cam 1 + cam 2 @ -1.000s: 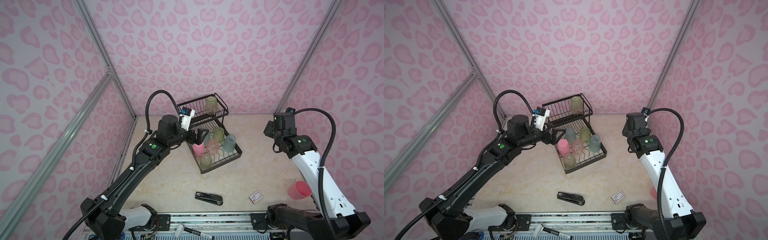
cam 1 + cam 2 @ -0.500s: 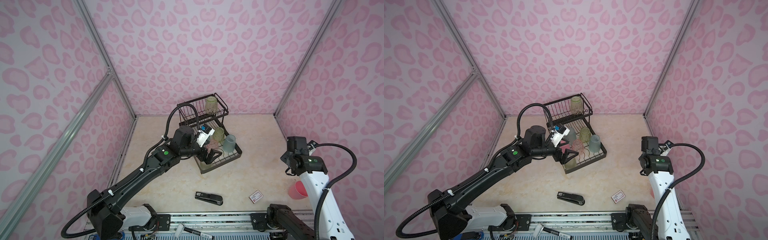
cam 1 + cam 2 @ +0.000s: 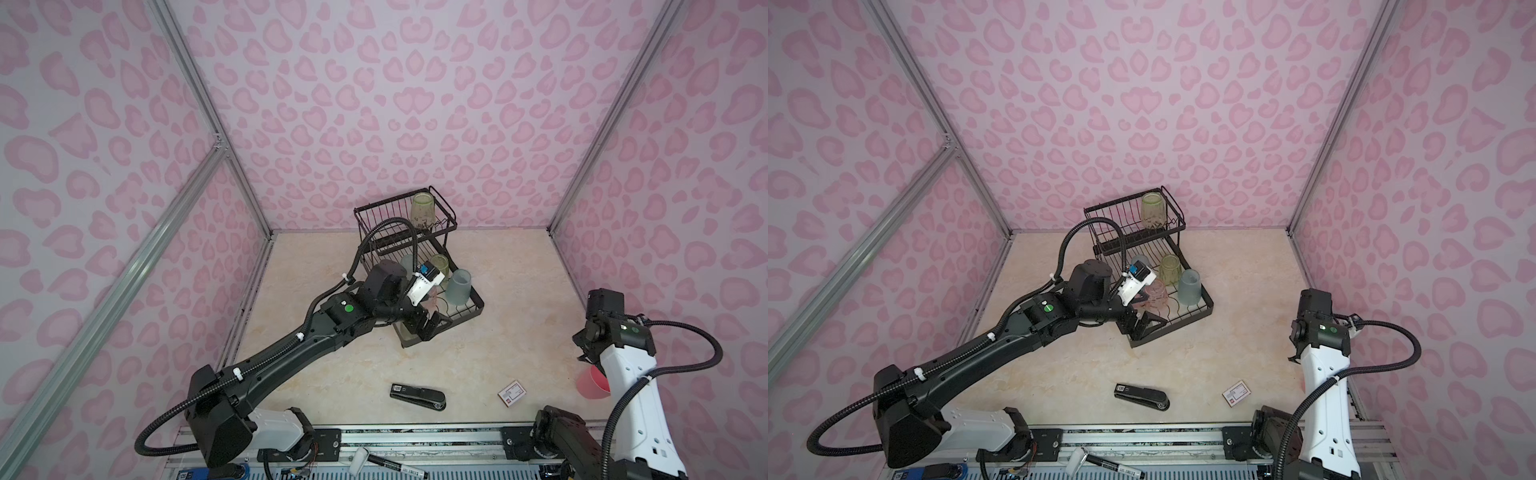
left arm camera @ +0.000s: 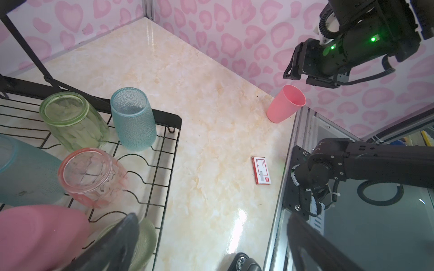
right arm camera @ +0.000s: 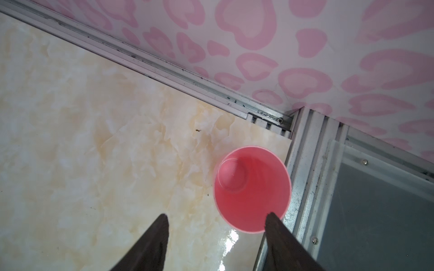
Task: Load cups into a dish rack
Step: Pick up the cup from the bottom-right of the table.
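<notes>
Right gripper (image 5: 217, 215) hangs with jaws apart above the opaque pink cup (image 5: 252, 190), grasping nothing; this cup stands mouth up at the table (image 5: 94, 140) corner, beside the metal rail (image 5: 303, 164). Left gripper (image 4: 211, 218), also spread wide and empty, is at the near corner of the wire dish rack (image 4: 175, 122). Black stapler (image 3: 417, 397) and small red-white box (image 3: 513, 393) lie on the marble-look table near its front edge. Lower tray (image 3: 1204, 309) holds upside-down a ribbed green cup (image 4: 72, 119), dimpled teal cup (image 4: 132, 119), clear pink cup (image 4: 91, 176); top basket (image 3: 376, 216), one green tumbler (image 3: 422, 208).
</notes>
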